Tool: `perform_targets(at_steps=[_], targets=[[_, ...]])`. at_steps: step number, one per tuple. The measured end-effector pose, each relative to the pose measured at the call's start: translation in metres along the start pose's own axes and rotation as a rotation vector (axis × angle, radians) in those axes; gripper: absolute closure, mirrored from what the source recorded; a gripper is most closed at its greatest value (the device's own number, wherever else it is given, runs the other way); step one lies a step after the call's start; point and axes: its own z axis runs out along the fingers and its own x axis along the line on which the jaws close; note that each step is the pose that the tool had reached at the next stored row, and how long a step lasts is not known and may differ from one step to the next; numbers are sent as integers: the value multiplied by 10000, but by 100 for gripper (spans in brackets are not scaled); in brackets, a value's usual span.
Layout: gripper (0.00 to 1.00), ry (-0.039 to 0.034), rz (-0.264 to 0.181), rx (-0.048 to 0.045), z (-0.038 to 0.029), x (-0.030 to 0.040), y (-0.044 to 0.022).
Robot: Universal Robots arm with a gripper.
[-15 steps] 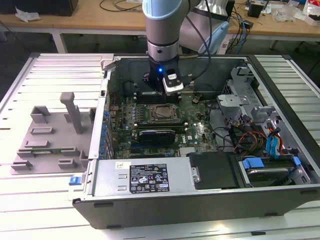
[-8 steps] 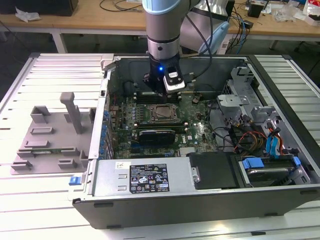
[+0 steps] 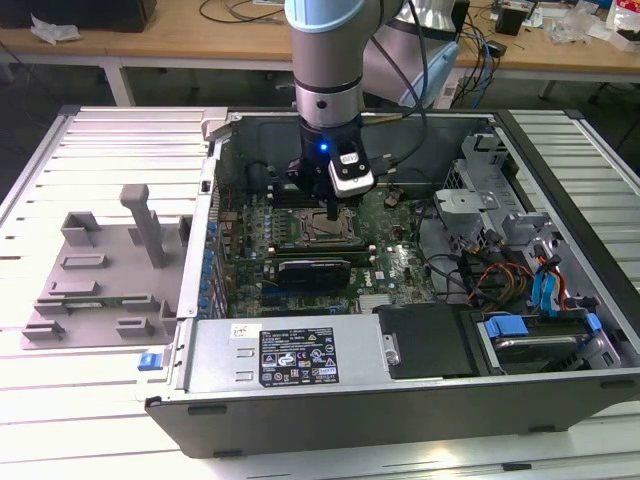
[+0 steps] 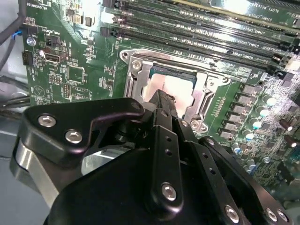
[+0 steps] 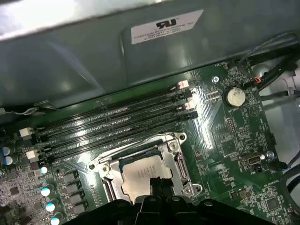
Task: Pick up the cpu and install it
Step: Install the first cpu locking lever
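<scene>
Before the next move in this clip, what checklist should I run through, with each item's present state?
1. The cpu lies inside the socket frame: ok.
2. The claw is directly over the cpu: ok.
3. The claw is touching the cpu's top plate: cannot tell.
4. The cpu is seated flat in the socket frame: cannot tell.
5. The socket frame is latched: cannot tell.
6. The loose cables are away from the socket frame, toward the exterior view's right: ok.
</scene>
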Motion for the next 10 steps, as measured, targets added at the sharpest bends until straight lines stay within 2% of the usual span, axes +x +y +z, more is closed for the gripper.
perform_targets(at_steps=[2,6,9,10], targets=[[89,-6,-39,19,0,0,0],[89,-24,-692,188,4,0,0],[89,-18,-1641,561,8,1,0],[89,-35,-2042,647,9,1,-1]])
